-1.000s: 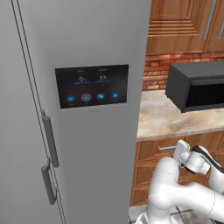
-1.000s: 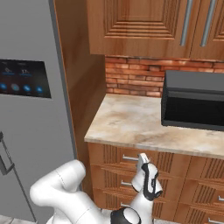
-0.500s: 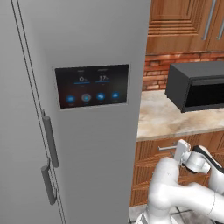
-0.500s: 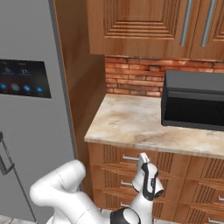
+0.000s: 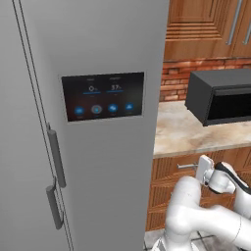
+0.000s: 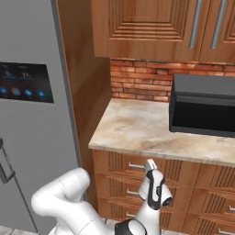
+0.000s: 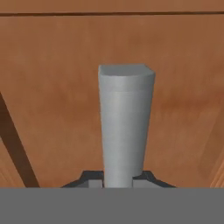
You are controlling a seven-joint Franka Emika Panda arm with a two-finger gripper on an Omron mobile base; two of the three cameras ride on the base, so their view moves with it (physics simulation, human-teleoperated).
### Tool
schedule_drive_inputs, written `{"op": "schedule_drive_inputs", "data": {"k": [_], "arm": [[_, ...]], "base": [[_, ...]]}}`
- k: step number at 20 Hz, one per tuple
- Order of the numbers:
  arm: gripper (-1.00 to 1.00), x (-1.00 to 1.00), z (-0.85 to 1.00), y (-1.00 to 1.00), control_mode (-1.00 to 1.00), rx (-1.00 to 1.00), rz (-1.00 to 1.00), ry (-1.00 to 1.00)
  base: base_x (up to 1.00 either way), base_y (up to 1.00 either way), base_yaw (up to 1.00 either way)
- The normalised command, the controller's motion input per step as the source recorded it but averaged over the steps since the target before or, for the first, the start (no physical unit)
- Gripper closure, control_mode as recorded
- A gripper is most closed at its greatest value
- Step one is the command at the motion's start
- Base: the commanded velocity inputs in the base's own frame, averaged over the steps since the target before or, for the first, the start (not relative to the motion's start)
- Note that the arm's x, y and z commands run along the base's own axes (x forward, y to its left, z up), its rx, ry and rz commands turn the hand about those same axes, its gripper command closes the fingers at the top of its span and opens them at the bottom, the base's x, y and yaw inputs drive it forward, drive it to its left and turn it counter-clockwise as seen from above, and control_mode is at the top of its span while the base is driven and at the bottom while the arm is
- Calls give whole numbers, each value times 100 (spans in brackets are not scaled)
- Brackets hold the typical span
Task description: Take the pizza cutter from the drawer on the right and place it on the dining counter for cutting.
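My arm bends low, elbow near the floor, forearm rising to the wrist. I see the gripper (image 6: 149, 164) pointing up and forward at drawer height, and in the hand view its fingertips (image 7: 94, 180) are pinched together on the handle (image 7: 126, 124).

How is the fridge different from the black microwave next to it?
The fridge is tall, pale grey and stands on the floor; the microwave is low, black and sits on the stone worktop. The fridge carries a lit touch panel and bar handles; the microwave's front is plain. Both are boxy appliances.
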Motion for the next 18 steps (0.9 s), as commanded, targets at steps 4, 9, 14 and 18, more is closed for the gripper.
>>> {"op": "schedule_drive_inputs", "data": {"k": [4, 9, 14, 18], "arm": [[100, -21, -5, 0, -100, 0, 0, 0], [100, -72, -34, -14, -100, 0, 0, -1], [100, -76, -31, -20, -100, 0, 0, 1], [100, -83, -31, -25, -100, 0, 0, 7]], "base": [[0, 0, 0], [0, 0, 0], [0, 0, 0], [0, 0, 0]]}}
